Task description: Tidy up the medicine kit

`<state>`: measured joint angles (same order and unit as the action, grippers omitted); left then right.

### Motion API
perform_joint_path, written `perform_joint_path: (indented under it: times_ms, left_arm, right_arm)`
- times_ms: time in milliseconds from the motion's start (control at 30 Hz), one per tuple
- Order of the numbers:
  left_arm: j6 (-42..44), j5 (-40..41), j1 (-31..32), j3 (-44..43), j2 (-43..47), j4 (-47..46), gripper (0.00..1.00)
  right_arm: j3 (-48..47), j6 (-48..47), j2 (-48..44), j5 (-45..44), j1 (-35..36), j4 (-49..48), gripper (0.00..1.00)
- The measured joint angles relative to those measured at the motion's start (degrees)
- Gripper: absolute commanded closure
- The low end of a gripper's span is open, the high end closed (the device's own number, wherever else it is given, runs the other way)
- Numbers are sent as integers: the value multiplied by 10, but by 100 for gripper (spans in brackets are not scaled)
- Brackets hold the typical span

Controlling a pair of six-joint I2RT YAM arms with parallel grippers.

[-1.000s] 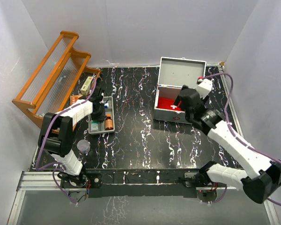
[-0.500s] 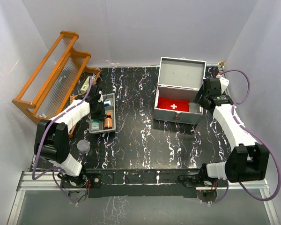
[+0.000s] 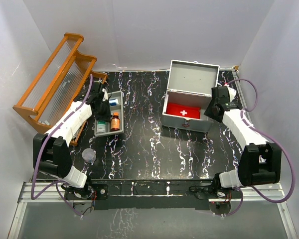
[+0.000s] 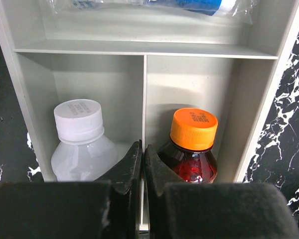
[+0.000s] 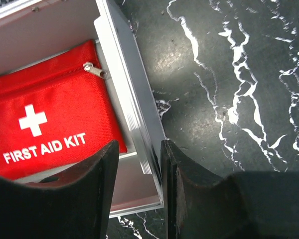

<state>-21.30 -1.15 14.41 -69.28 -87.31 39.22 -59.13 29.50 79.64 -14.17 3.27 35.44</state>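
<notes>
**A:** What does the overhead view give that the wrist cameras do not?

**B:** The layout. The medicine kit (image 3: 193, 78) stands at the far right of the table (image 3: 149, 144), its lid raised toward the back wall. The grey tray (image 3: 121, 112) is at the far left beside one wooden rack (image 3: 52, 74), and one small clear cup (image 3: 89, 155) sits near the front edge.

**A:** And close up?

**B:** The left wrist camera shows three compartments of the tray. One white-capped bottle (image 4: 79, 134) and one orange-capped brown bottle (image 4: 192, 144) stand on either side of a divider. One clear packet (image 4: 149, 5) with blue print lies across the compartment beyond them.

**A:** What is in the kit?

**B:** One red pouch (image 5: 45, 129) with a white cross, marked FIRST AID KIT, lying flat inside.

**A:** The grippers?

**B:** The left gripper (image 4: 143, 159) has its fingers pressed together and holds the tray up by the divider between the two bottles. The right gripper (image 5: 139, 169) has its fingers partly apart, one inside the kit and one outside, astride its right-hand wall; whether they pinch it I cannot tell
</notes>
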Motion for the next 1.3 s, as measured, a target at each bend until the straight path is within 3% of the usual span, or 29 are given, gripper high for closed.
perform_joint_path:
  times_ms: [200, 500, 833, 1033, 1300]
  left_arm:
    - [-9, 3, 0, -30, 0, 36, 100]
    - [-19, 7, 0, -40, 0, 52, 100]
    - [-28, 4, 0, -46, 0, 56, 100]
    - [-34, 3, 0, -71, 0, 68, 100]
    - [-49, -1, 0, -102, -1, 87, 100]
  right_arm:
    - [37, 63, -23, -33, 93, -11, 69]
    - [61, 245, -41, -78, 282, -5, 67]
    - [-6, 427, 40, -146, 475, 8, 59]
    - [-49, 494, 88, -153, 532, 8, 53]
    - [-74, 494, 102, -154, 556, 0, 48]
